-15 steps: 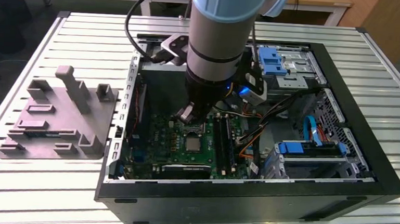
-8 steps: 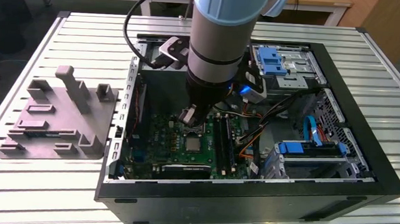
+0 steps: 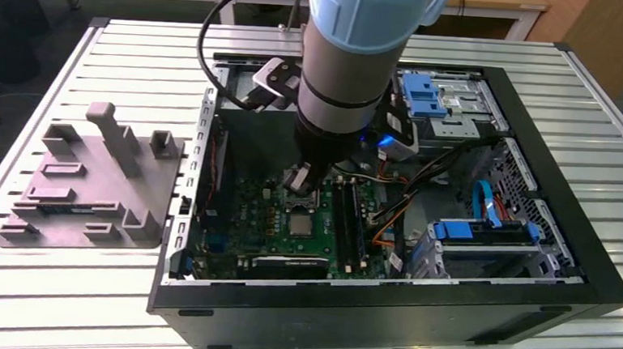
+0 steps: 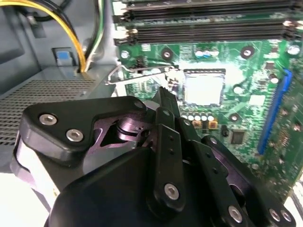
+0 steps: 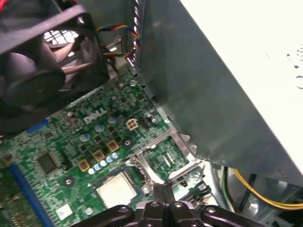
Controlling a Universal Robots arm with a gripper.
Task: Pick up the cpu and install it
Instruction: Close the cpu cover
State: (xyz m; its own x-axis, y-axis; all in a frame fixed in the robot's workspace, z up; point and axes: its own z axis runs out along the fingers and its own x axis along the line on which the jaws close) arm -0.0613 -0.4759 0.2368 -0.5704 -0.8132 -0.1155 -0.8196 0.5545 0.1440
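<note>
Slatted metal table (image 3: 88,291) with the open PC case (image 3: 566,263) on it, cpu (image 4: 203,88) sitting flat in its socket on the green motherboard (image 5: 71,142), and the gripper (image 5: 163,196) hovering just beside it, fingers pressed together, holding nothing.

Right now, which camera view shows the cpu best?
The second wrist view: the cpu lies unobstructed in its socket, its pale top facing the camera. The first wrist view shows it too, at more of a slant. The exterior view shows it small, below the arm.
</note>
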